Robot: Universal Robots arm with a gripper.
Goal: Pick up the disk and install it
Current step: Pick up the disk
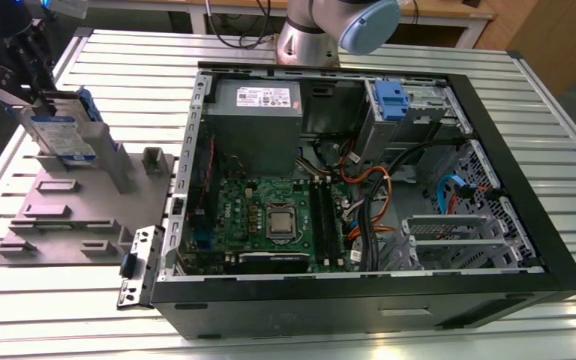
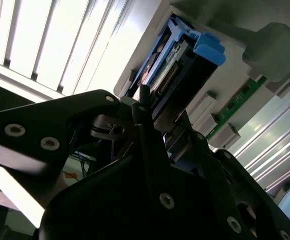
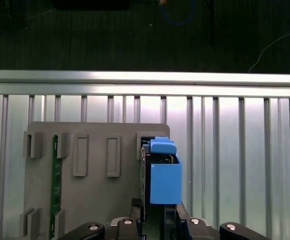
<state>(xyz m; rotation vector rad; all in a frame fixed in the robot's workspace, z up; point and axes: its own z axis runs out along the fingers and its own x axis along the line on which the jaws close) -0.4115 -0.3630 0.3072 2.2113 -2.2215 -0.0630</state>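
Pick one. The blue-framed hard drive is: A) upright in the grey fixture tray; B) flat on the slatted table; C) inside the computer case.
A: the silver-grey hard drive in its blue plastic carrier stands on edge in the grey plastic fixture tray, beside the open black computer case.

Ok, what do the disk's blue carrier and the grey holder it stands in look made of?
Disk carrier: likely moulded plastic, matte, evenly bright blue with soft edges. Holder: probably plastic too; flat matte grey, blocky raised slots, no metallic shine.
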